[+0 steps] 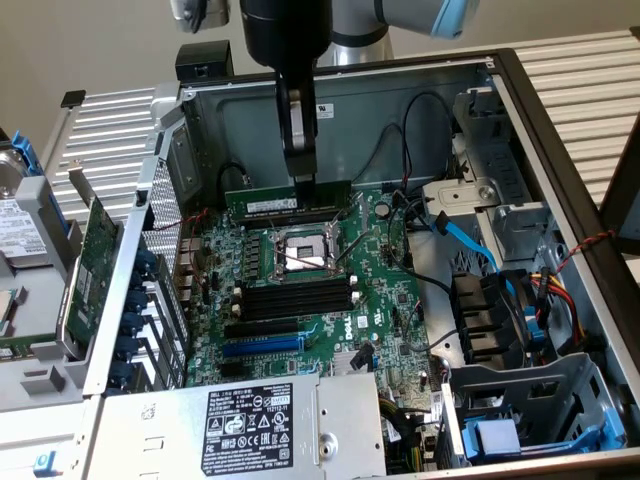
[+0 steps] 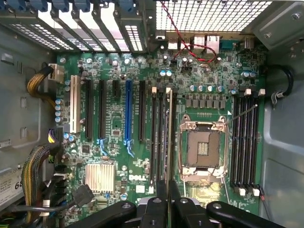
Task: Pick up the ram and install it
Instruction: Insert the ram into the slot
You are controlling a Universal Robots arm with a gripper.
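Observation:
The ram [image 1: 270,203] is a long dark green stick with a white sticker. It hangs level above the motherboard, over the far side of the CPU socket [image 1: 300,250]. My gripper [image 1: 303,185] comes straight down from above and is shut on the ram's upper edge near its middle. In the wrist view the ram [image 2: 169,133] shows edge-on, running away from my gripper [image 2: 168,195]. There it lines up with the black memory slots [image 2: 156,137] beside the socket [image 2: 204,147]. Another bank of slots [image 2: 244,137] lies past the socket. Whether the ram touches a slot I cannot tell.
The open case holds a power supply [image 1: 270,420] at the front, a fan [image 1: 500,310] and blue cable [image 1: 465,235] on the exterior view's right. A wider green expansion card [image 1: 95,260] leans outside the case on the left. A heatsink [image 2: 99,176] and cable bundles [image 2: 33,171] sit near the PCI slots.

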